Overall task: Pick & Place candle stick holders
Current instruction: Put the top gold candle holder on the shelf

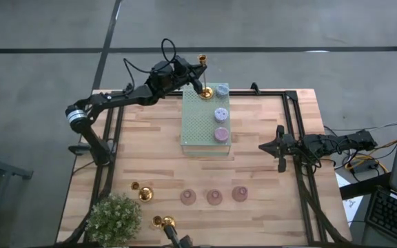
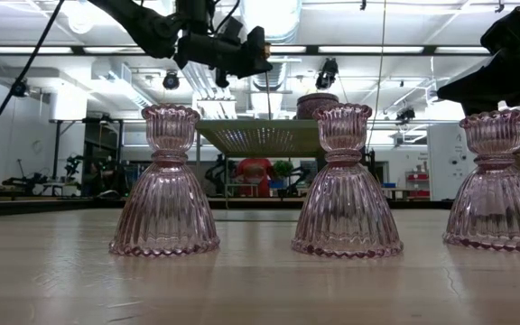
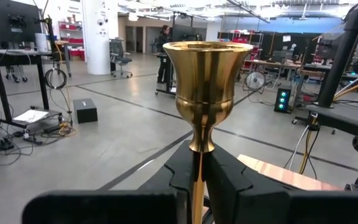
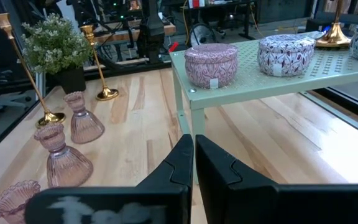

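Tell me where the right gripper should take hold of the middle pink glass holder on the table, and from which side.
Grip the middle pink glass holder at its narrow neck, between the flared cup and the ribbed bell-shaped skirt. It stands upright, apart from its neighbours, so the right gripper would probably do best descending from above, fingers straddling the neck. The wide skirt slopes and may slip.

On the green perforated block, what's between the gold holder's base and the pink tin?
One lavender tin sits between the gold holder and the pink tin on the block, per the high view.
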### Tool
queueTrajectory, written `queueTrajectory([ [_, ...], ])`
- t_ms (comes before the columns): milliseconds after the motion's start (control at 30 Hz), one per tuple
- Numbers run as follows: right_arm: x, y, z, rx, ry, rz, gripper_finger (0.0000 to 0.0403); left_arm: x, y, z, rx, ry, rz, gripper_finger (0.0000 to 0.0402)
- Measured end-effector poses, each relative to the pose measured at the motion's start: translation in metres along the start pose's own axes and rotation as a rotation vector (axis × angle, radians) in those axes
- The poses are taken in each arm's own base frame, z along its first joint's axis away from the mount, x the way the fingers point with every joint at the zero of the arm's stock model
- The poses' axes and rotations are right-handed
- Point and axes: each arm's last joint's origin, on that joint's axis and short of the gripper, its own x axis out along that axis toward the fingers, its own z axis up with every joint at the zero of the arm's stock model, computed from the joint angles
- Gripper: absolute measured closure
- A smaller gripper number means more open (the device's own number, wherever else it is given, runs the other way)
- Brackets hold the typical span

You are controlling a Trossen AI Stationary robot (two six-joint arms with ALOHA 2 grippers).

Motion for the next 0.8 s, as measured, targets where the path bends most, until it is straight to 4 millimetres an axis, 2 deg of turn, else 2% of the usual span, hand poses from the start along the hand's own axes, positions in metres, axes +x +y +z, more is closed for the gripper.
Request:
queueTrajectory([
  [800, 0.0, 0.0, 0.0, 0.0, 0.0, 0.0, 0.039, -0.0004, -0.0008, -0.0023, 0.03, 0.012, -0.027, 0.0371],
])
